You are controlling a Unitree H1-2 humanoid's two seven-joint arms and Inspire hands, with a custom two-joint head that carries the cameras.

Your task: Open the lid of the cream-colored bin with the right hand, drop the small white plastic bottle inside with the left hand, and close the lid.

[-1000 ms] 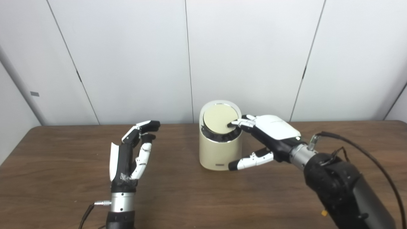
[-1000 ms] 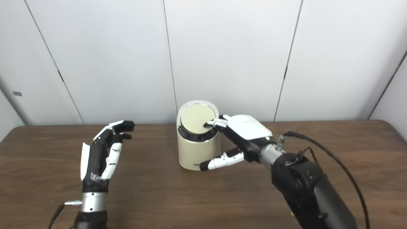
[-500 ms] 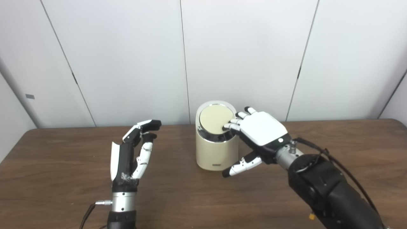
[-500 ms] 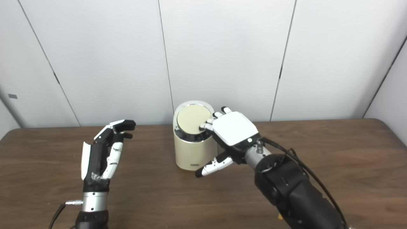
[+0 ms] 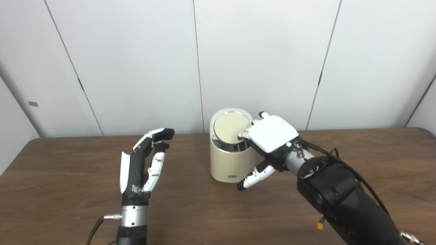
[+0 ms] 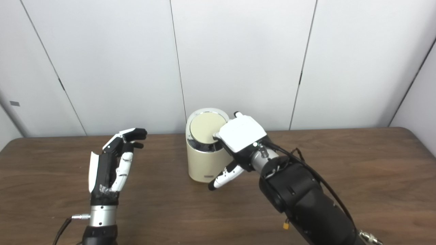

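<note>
Right hand (image 5: 272, 136) fingers (image 5: 246, 135) touch lid (image 5: 230, 126); left hand (image 5: 144, 160) empty.

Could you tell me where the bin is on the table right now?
The bin stands mid-table toward the back wall; the right hand rests on its lid, the left hand apart.

Illumination is bright, even and diffuse, apparently from overhead. Shadows on the desk (image 5: 190, 204) are soft and faint, gathered close beneath the bin (image 5: 232, 146). A mild glare strip shows on the bin's chrome rim. Focus is adequate throughout; fine detail is slightly soft, with compression noise. Wall panel seams splay outward, indicating a downward camera tilt.
</note>
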